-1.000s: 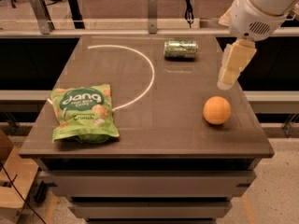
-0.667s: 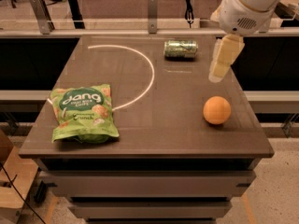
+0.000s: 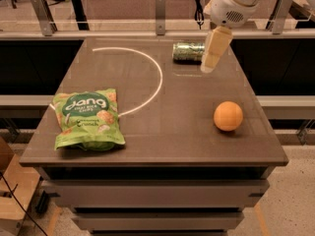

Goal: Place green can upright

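The green can (image 3: 187, 52) lies on its side near the far edge of the dark table (image 3: 162, 132), right of the middle. It is shiny green with pale markings. My gripper (image 3: 208, 67) hangs from the white arm at the top right, just right of the can and overlapping its right end. Its pale fingers point down toward the table.
A green "dang" snack bag (image 3: 87, 118) lies flat at the front left. An orange (image 3: 228, 116) sits at the front right. A white curved line (image 3: 147, 77) is drawn on the tabletop. A rail with posts (image 3: 160, 6) runs behind the table.
The gripper has moved left and away from the orange, toward the far edge, and is still well above the table. The can, bag and orange have not moved.
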You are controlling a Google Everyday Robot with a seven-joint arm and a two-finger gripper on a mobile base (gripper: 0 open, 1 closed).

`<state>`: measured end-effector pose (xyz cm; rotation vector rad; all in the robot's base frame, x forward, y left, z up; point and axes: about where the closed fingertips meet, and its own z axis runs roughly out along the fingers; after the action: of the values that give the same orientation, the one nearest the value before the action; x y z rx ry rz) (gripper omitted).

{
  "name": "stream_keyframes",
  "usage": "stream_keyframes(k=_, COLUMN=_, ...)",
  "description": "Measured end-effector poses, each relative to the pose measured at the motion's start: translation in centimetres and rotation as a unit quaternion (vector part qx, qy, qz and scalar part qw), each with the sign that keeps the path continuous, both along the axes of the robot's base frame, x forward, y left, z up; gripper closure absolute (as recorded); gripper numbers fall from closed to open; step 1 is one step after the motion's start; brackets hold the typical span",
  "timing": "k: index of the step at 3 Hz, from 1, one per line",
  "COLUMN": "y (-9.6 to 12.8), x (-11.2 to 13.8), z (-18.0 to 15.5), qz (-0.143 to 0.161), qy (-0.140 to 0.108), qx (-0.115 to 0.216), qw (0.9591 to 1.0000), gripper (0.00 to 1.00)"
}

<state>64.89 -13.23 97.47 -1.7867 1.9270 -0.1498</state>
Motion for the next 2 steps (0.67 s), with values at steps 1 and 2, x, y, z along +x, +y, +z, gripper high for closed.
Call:
stream_keyframes(k=1, y=0.1, x=-0.1, z=-1.1, qz=-0.003, qy=0.016, qx=-0.008, qw=0.9998, gripper=0.0)
stream_keyframes(k=2, y=0.3, x=1.3, z=-2.5, qz=-0.012, qy=0.013, qx=-0.013, qw=0.9997, gripper=0.0)
